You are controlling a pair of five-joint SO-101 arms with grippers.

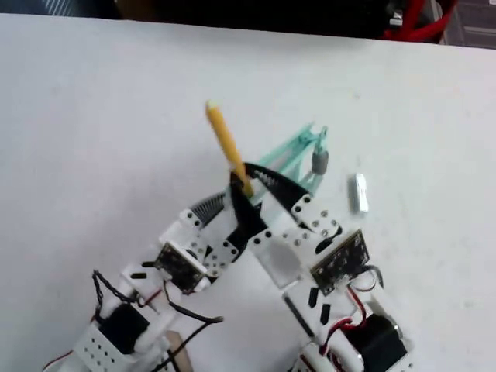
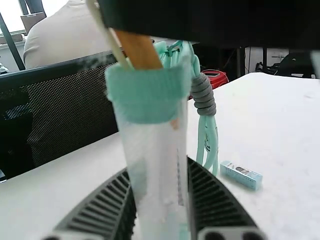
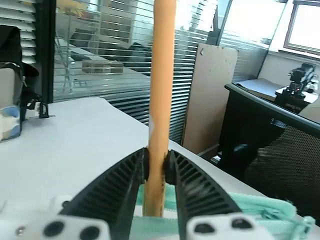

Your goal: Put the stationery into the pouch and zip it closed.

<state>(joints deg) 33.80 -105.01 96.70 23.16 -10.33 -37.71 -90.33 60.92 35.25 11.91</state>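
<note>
Holding a clear plastic pouch [image 2: 150, 95] with a teal fabric end, a long orange pencil [image 3: 164, 75] poking from that end
Pinching the pouch's clear body in the left gripper [image 2: 159, 175], jaws pressed against both sides; nipping the pencil's shaft in the right gripper [image 3: 157, 155], jaws almost together; nearby on the white table [image 2: 275, 115], a small pale-blue boxed eraser [image 2: 241, 175]

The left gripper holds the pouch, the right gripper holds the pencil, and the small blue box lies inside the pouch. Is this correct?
No. The small blue box lies on the table beside the pouch, not inside it; the left wrist view shows this. The left gripper holds the pouch, the right gripper the pencil.
</note>
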